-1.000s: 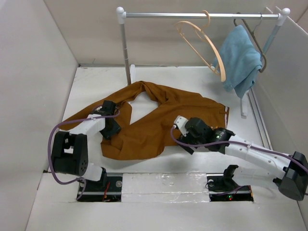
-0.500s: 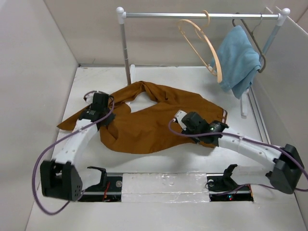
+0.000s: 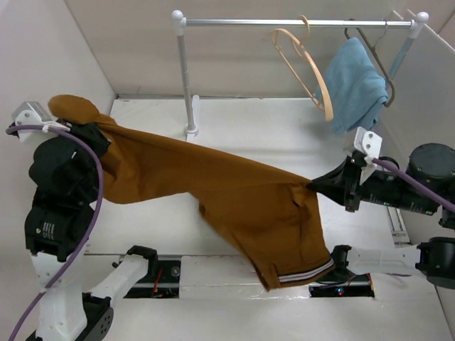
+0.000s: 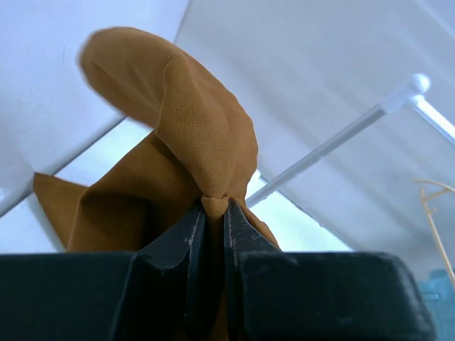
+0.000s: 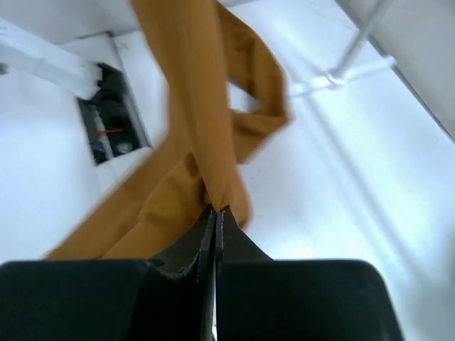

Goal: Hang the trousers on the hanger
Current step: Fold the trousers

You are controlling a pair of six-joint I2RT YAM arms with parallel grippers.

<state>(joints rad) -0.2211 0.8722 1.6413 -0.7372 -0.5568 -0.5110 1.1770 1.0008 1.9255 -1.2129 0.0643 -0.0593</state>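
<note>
Above the white counter (image 3: 270, 135), long rust-brown cotton trousers (image 3: 213, 185) are stretched crosswise, pinched by the left end effector (image 4: 213, 204) and right end effector (image 5: 215, 212), with the pale wooden hanger (image 3: 307, 67) hung beyond the right one.

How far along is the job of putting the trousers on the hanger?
Done: the trousers are raised and stretched out. In hand: left fingers and right fingers each pinch the cloth. Left: draping them over the hanger, bare on the rail.
</note>
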